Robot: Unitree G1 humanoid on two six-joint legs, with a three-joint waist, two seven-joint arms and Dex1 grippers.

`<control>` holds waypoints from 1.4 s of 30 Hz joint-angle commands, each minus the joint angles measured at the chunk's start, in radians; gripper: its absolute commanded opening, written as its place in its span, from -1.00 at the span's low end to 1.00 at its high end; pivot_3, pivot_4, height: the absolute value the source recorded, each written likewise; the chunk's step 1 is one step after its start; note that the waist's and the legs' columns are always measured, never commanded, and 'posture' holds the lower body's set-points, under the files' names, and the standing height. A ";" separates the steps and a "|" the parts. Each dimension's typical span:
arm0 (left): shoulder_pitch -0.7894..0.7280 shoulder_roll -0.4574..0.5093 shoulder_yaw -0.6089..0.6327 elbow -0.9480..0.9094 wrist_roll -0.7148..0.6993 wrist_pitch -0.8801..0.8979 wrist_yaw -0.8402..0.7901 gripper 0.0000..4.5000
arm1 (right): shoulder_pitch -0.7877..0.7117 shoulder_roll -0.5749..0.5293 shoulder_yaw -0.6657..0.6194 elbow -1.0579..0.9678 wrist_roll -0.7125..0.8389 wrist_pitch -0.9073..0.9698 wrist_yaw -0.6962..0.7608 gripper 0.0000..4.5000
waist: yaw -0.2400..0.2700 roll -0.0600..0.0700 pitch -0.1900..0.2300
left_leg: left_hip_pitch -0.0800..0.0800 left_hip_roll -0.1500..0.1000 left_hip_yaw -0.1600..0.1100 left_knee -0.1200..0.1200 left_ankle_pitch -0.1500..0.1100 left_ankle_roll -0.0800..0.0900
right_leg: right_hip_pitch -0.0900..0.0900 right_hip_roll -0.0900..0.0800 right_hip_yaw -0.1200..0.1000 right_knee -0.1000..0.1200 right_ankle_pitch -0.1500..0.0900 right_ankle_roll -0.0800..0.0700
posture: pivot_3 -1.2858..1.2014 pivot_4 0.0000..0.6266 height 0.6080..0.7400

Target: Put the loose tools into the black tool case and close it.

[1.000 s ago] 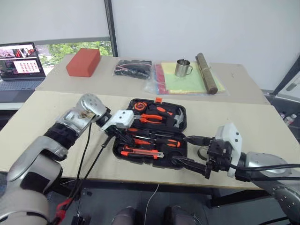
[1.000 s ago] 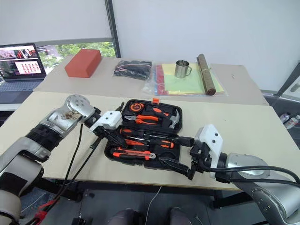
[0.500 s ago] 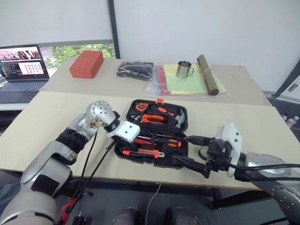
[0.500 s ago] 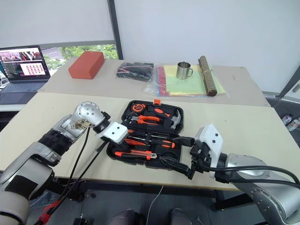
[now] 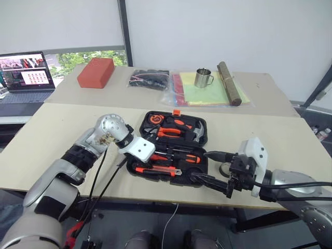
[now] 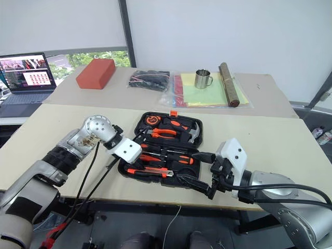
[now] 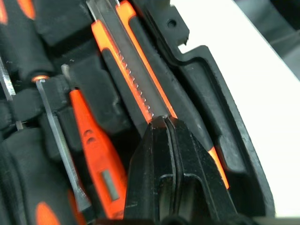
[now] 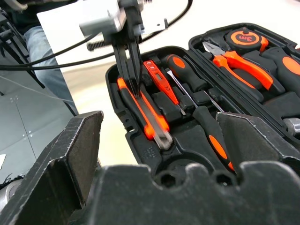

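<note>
head eyes overlook table; wrists close above open case (image 8: 154,154).

Left end effector (image 7: 164,123) has rolled and dipped further into the black tool case (image 5: 200,167); closed tips now rest against the orange-black utility knife (image 7: 136,77).

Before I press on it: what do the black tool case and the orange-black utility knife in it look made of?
Black tool case: moulded plastic by the look, matte and slightly textured, with tool slots formed into the shell. Orange-black utility knife: seemingly a hard plastic body in smooth orange and black, with a greyish notched strip along its middle that may be metal. The shut left gripper has its tips on the knife.
</note>
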 commanded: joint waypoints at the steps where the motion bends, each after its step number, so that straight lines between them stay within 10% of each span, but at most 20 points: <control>1: 0.027 -0.013 -0.005 0.074 0.086 -0.008 0.042 -0.97 | -0.003 -0.009 -0.021 -0.016 0.012 -0.004 0.004 1.00 | 0.003 0.001 -0.001 | 0.001 0.000 0.000 0.000 0.000 0.000 | 0.001 -0.001 0.000 0.000 0.000 0.001 | 0.03 -0.52 0.94; 9: -0.014 -0.047 0.232 -0.066 -0.215 0.417 -0.030 -0.97 | 0.051 -0.052 -0.046 -0.031 -0.032 -0.010 0.019 1.00 | 0.007 0.001 -0.001 | -0.007 0.000 0.000 0.004 0.000 0.003 | -0.005 -0.007 -0.001 0.000 0.003 0.003 | 0.03 -0.52 0.94; 23: 0.122 0.021 0.516 -0.484 -0.551 0.854 0.061 1.00 | 0.448 -0.135 -0.396 0.082 -0.236 -0.073 0.187 1.00 | -0.004 0.000 0.000 | -0.009 -0.002 -0.001 0.007 -0.002 0.006 | -0.002 0.003 0.001 -0.002 -0.004 0.014 | 0.03 -0.52 0.94; 36: 0.201 0.071 0.454 -0.550 -0.479 0.756 0.043 1.00 | 0.188 -0.106 -0.029 0.224 -0.442 -0.159 0.156 1.00 | -0.011 0.001 0.001 | -0.003 -0.001 0.000 0.006 -0.007 -0.004 | 0.000 0.001 0.010 -0.001 -0.003 0.011 | 0.03 -0.52 0.94; 42: 0.208 0.069 0.443 -0.568 -0.480 0.755 0.047 1.00 | 0.017 -0.072 0.110 0.376 -0.534 -0.129 0.126 0.18 | -0.006 0.002 0.001 | -0.007 -0.002 0.001 0.007 -0.004 0.002 | -0.003 0.002 0.009 -0.001 -0.002 0.009 | 0.03 -0.52 0.94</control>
